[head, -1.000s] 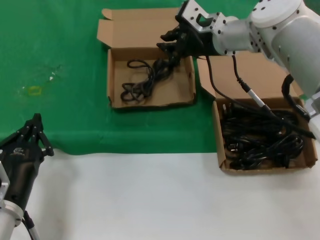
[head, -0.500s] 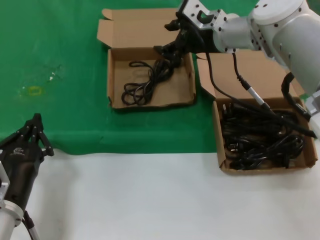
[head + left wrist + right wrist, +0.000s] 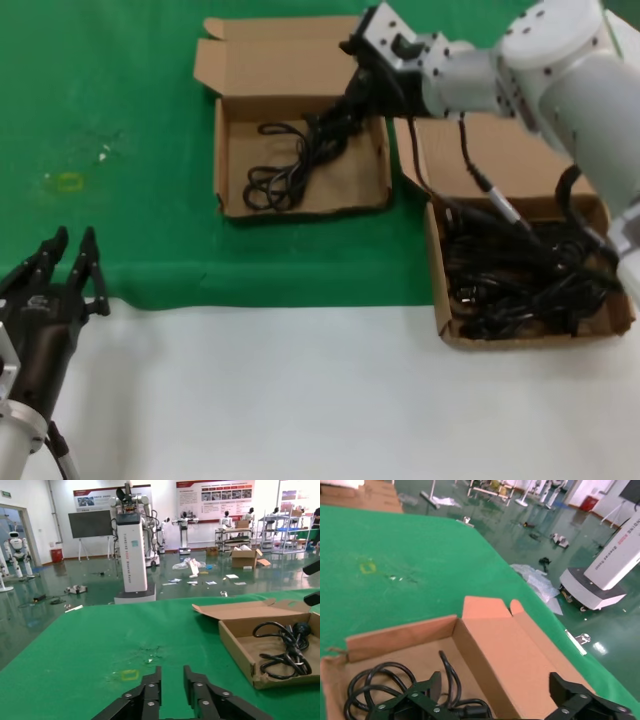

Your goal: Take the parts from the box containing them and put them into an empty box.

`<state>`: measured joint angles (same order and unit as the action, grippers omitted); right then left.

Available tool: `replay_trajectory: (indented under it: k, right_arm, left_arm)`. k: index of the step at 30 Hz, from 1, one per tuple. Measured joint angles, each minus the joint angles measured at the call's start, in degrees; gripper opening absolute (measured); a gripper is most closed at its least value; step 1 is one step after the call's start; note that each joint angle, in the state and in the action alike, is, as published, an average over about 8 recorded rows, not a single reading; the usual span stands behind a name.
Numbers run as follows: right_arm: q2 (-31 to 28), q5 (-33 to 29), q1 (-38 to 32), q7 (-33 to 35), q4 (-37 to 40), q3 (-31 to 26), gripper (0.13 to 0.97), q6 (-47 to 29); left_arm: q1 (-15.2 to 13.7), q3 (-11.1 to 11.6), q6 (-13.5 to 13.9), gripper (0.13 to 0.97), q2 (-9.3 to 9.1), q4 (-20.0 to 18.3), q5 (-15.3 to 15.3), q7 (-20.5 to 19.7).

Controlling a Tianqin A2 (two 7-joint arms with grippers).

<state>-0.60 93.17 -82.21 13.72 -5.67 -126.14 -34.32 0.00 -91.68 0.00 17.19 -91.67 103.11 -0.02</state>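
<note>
The box containing the parts (image 3: 490, 150), with a tall lid flap, sits at the right and holds a pile of black cords (image 3: 520, 280). The short-flapped box (image 3: 300, 208) stands at the far centre with one cord bundle (image 3: 290, 160) lying loose inside; the left wrist view also shows this box (image 3: 240, 645) and the bundle (image 3: 287, 647). My right gripper (image 3: 348, 100) hovers over that box's far right corner, open, nothing between its fingers. In the right wrist view the right gripper (image 3: 496, 680) has wide jaws above the cord loops (image 3: 370, 677). My left gripper (image 3: 72, 240) waits at the near left, open.
Green cloth (image 3: 120, 90) covers the far half of the table and white surface (image 3: 300, 400) the near half. A small yellow mark (image 3: 70, 181) lies on the cloth at the left. The right arm's cable (image 3: 470, 165) hangs over the full box.
The right gripper has let go of the cord bundle, which now rests in the short-flapped box, and its jaws have spread. The left gripper's fingers have parted.
</note>
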Motion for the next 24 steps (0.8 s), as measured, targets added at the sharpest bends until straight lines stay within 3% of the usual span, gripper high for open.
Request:
replay_trajectory:
  k: [5, 12, 14, 24]
  right_arm:
    - [-0.93, 0.56, 4.62, -0.78, -4.80, 1.92, 0.764, 1.91]
    - [-2.48, 1.48, 12.30, -2.07, -12.83, 5.14, 0.864, 5.11]
    - [-2.94, 1.76, 14.54, -2.44, -15.17, 6.08, 0.898, 6.05]
    - [-5.23, 3.14, 25.90, -4.34, -27.09, 10.86, 0.945, 10.81]
  left_arm:
    - [0.00, 0.00, 0.00, 0.261, 0.00, 0.00, 0.00, 0.00]
    - [0.00, 0.00, 0.00, 0.305, 0.00, 0.00, 0.01, 0.00]
    - [0.00, 0.00, 0.00, 0.352, 0.00, 0.00, 0.01, 0.00]
    - [0.00, 0.00, 0.00, 0.576, 0.00, 0.00, 0.00, 0.00]
